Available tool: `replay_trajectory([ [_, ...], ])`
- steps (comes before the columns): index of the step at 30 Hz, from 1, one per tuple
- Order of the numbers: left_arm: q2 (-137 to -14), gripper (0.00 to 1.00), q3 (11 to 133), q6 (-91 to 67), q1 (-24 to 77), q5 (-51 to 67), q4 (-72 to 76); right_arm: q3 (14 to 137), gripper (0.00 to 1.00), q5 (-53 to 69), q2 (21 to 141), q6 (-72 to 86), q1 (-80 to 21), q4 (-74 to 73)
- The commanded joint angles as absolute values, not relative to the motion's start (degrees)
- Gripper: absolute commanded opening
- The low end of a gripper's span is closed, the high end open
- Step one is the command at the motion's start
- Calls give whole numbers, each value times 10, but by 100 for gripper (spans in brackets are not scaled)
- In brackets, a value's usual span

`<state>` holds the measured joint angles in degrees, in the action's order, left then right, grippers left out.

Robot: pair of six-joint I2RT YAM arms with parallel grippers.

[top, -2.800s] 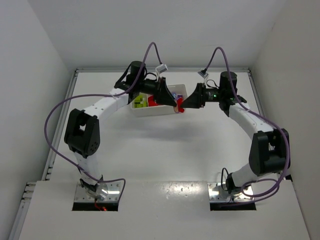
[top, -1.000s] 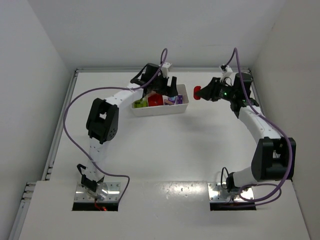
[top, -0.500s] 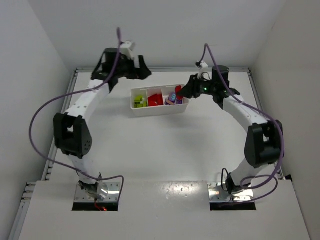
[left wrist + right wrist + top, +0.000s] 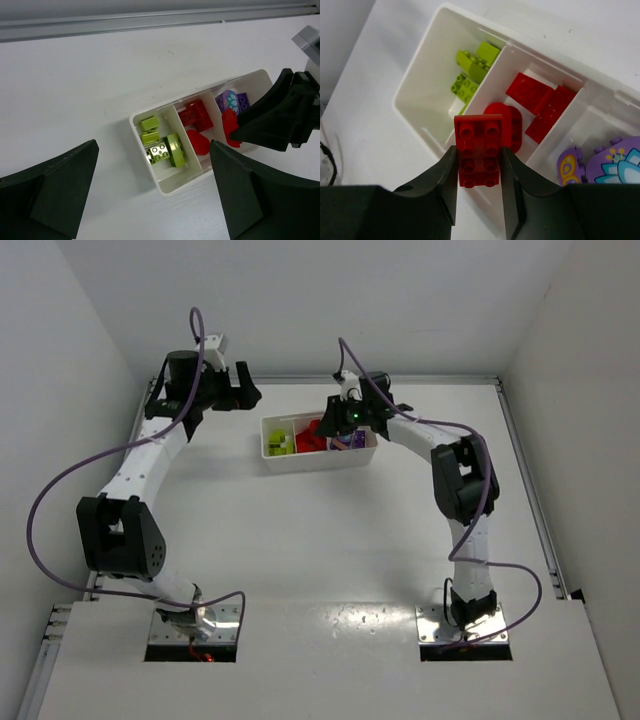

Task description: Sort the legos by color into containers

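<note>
The white tray [image 4: 318, 466] holds three containers. Yellow-green legos [image 4: 472, 65] lie in the left one, red legos [image 4: 540, 100] in the middle one and purple pieces [image 4: 605, 160] in the right one. My right gripper [image 4: 479, 170] is shut on a red lego [image 4: 479, 145], which hangs just above the middle container. The left wrist view shows that red lego [image 4: 229, 127] at the tips of the right gripper [image 4: 235, 131], over the tray [image 4: 170, 187]. My left gripper [image 4: 240, 392] stands open and holds nothing, back and to the left of the tray, looking down on it.
A metal rail [image 4: 150, 20] runs along the table's far edge, just behind the tray. White walls close in the table on the left, right and back. Purple cables [image 4: 60, 480] loop off both arms.
The right arm has carried the red lego from right of the tray to over its middle container. The left arm has drawn back from the tray to the far left with its jaws wide.
</note>
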<state>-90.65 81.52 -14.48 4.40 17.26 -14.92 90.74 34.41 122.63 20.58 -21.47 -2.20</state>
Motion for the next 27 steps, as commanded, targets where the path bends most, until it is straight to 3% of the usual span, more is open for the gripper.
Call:
replay_trajectory([
  [1,-871,100,814,-128,33,151,-148,957,1,316,1246,212,-224,-10],
  [2,-871,100,814,-128,33,151,-149,966,2,309,1253,212,-229,-10],
  [5,-871,100,809,-123,27,164,-154,979,23,300,1267,212,-235,-15],
  [7,-871,100,803,-123,27,184,-154,987,46,287,1273,212,-241,-15],
  [9,-884,100,795,-123,27,199,-154,993,59,287,1273,212,-241,-15],
  [10,-884,100,795,-132,27,206,-154,993,72,287,1273,212,-241,-15],
  [11,-892,100,789,-139,27,212,-154,993,75,287,1257,207,-247,-15],
  [13,-898,100,783,-144,27,212,-154,973,81,280,1235,207,-247,-15],
  [18,-898,100,746,-149,27,201,-154,887,83,241,1083,184,-220,-27],
  [27,-898,100,686,-149,27,97,-160,595,88,156,809,100,-85,-105],
])
